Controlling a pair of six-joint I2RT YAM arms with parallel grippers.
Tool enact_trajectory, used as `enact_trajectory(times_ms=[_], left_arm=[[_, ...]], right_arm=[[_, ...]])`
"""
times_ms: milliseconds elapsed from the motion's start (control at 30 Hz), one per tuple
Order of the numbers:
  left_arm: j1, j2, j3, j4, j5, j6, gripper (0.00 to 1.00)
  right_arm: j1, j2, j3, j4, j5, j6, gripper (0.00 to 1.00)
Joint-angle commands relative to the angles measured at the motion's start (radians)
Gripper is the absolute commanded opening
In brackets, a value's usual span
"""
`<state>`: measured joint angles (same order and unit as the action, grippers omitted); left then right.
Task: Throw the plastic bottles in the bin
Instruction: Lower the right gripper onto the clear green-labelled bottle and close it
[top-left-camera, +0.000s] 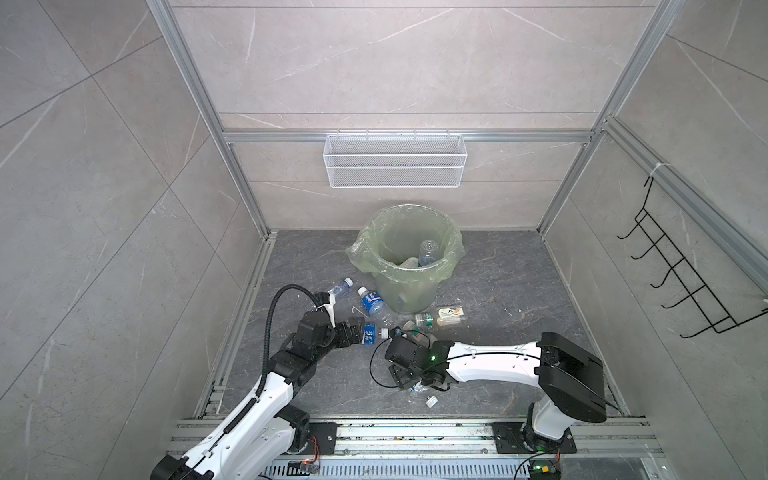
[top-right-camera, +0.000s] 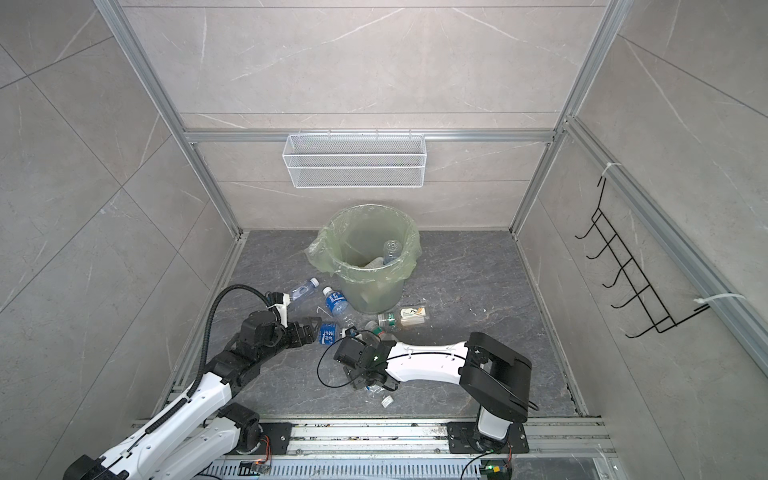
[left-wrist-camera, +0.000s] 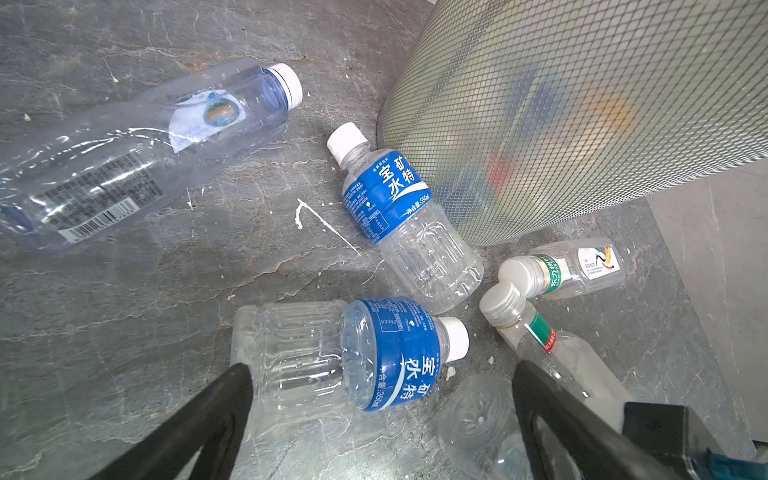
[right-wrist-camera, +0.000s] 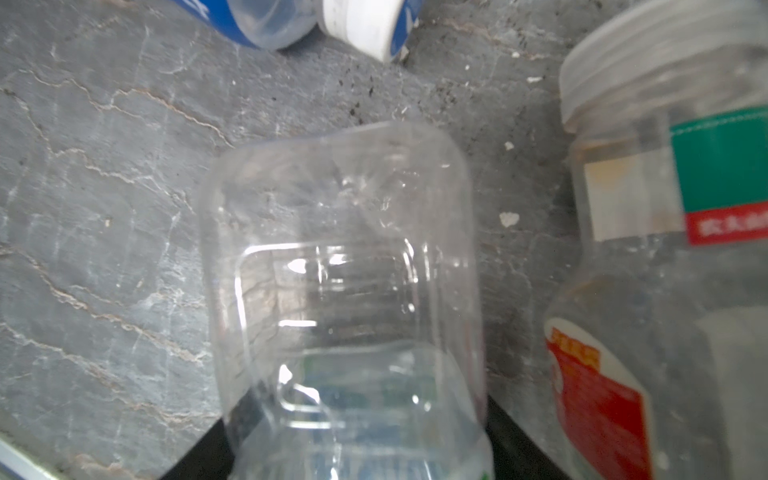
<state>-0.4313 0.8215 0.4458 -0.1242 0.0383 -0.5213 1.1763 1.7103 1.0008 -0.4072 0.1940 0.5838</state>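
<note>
On the dark grey stone floor (top-left-camera: 498, 299), between pale tiled walls (top-left-camera: 395, 62), plastic bottles (top-left-camera: 371, 301) are lying scattered in front of the bin (top-left-camera: 405, 297), and at least two more are showing inside it. The left gripper (left-wrist-camera: 382, 368) is hanging spread wide over a blue-label bottle (left-wrist-camera: 395, 332). The right gripper (right-wrist-camera: 357, 411) is framing a clear bottle (right-wrist-camera: 340, 270). Its fingers are cut off by the picture edge, so whether it is gripping cannot be told.

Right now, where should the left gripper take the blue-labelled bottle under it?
Across its labelled middle, from above: the blue-labelled bottle lies flat on its side. The open left gripper seems to straddle it lengthwise, so turning the wrist probably helps.
</note>
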Motion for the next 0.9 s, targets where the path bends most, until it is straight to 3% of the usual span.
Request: enact_trajectory(times_ms=[0, 267, 367, 467, 867], left_arm=[[0.006, -0.006, -0.001, 0.049, 0.026, -0.012, 1.00], [0.008, -0.001, -0.002, 0.048, 0.026, -0.010, 1.00], [0.008, -0.001, -0.005, 0.048, 0.026, -0.013, 1.00], [0.008, -0.002, -0.005, 0.049, 0.028, -0.014, 1.00], [0.008, 0.022, -0.001, 0.072, 0.044, -0.015, 0.99]], right_arm=[[0.012, 0.024, 0.028, -0.033, 0.024, -0.004, 0.71], [0.021, 0.041, 0.047, -0.070, 0.051, -0.020, 0.67], [0.026, 0.028, 0.045, -0.075, 0.063, -0.031, 0.60], [0.039, -0.022, 0.018, -0.045, 0.091, -0.044, 0.52], [0.067, -0.282, -0.137, 0.120, 0.208, -0.067, 0.51]])
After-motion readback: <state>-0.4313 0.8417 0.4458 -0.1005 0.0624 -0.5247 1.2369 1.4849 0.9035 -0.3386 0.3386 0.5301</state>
